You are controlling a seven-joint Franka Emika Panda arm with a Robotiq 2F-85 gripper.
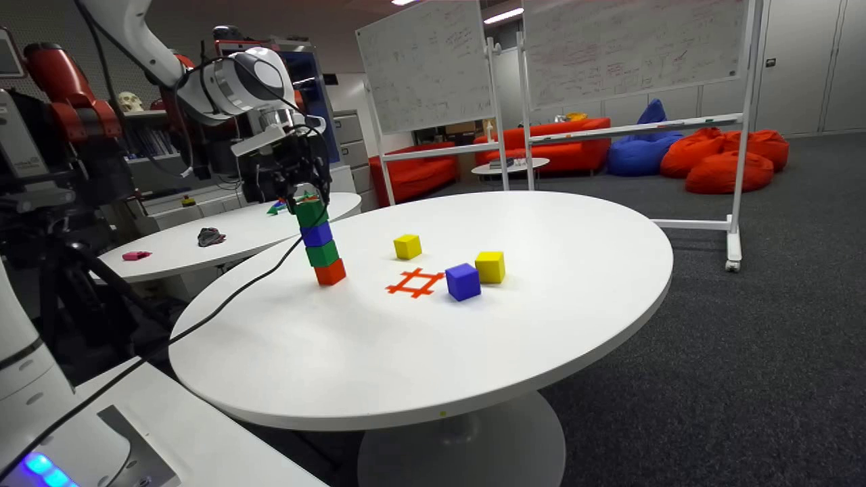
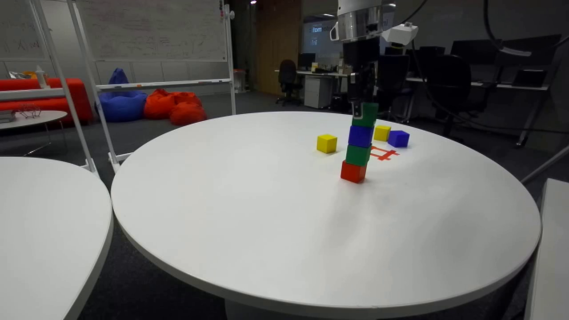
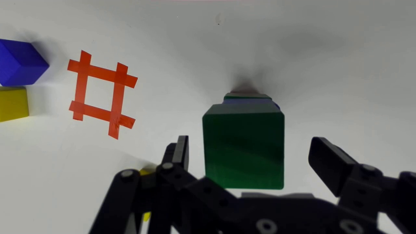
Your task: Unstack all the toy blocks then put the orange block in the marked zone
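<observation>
Blue cube (image 1: 463,282) nearest on counter (image 1: 406,358), w/ marked zone (image 1: 415,273) beside, yellow cube (image 1: 490,267) bhnd; then orange block (image 1: 330,272), blocked by 3 cubes (image 1: 319,235) stacked atop; end effector (image 3: 248,151) pts dn, jaws wide, top green cube (image 1: 310,214) btwn, ungripped.

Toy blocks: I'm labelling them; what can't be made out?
Wrist view: orange block, lower green block, stacked blue block, mostly hidden beneath the top green block.
Wrist view: one yellow block, mostly hidden by the gripper.
Wrist view: loose blue block, other yellow block, cut off by left edge.
In an exterior view: top green block, partly hidden by the gripper.
</observation>
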